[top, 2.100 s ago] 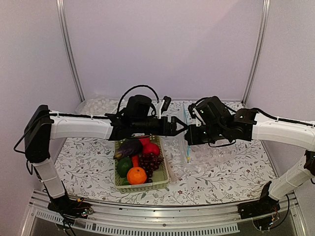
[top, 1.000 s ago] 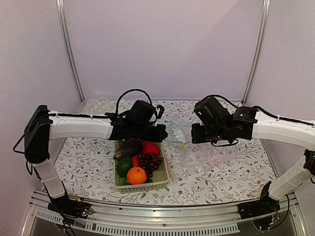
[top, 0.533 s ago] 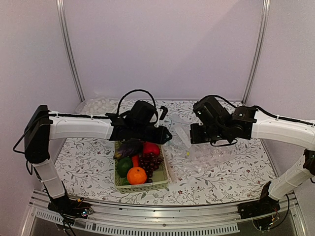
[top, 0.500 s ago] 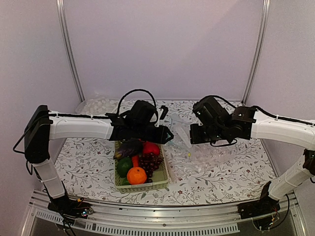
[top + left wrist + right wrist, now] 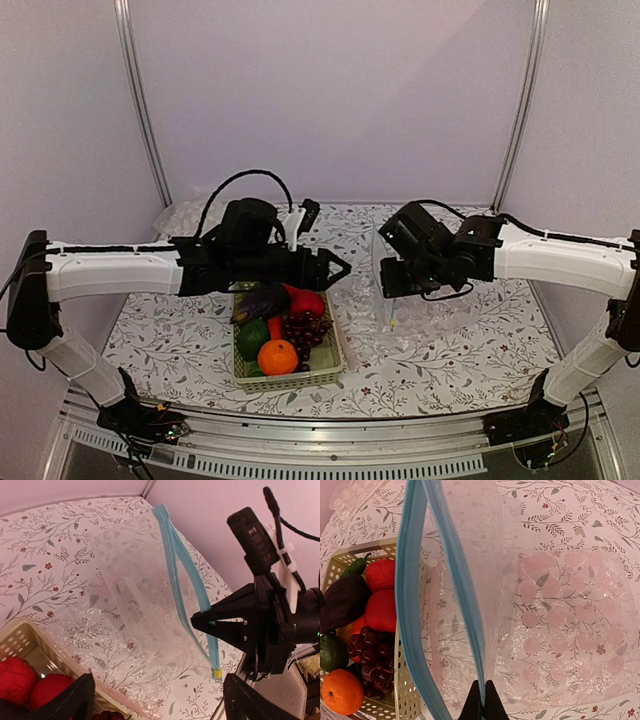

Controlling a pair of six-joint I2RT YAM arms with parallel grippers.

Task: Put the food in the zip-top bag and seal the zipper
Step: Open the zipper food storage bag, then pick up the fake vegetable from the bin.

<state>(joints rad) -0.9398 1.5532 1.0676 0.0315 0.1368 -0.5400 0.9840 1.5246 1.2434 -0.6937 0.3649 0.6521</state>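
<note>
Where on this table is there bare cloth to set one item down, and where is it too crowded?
Bare cloth lies between the basket and the table's left edge, and in a narrow strip along the front edge right of the basket. It is crowded right of the basket: the right end effector holds the zip-top bag there, over a bubbly sheet.

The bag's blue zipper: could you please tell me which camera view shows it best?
The left wrist view: the zipper runs nearly full length, with the right gripper pinching it. The right wrist view shows its two tracks parted up close, but cropped at the top. The top external view shows it too faintly to trace.
</note>
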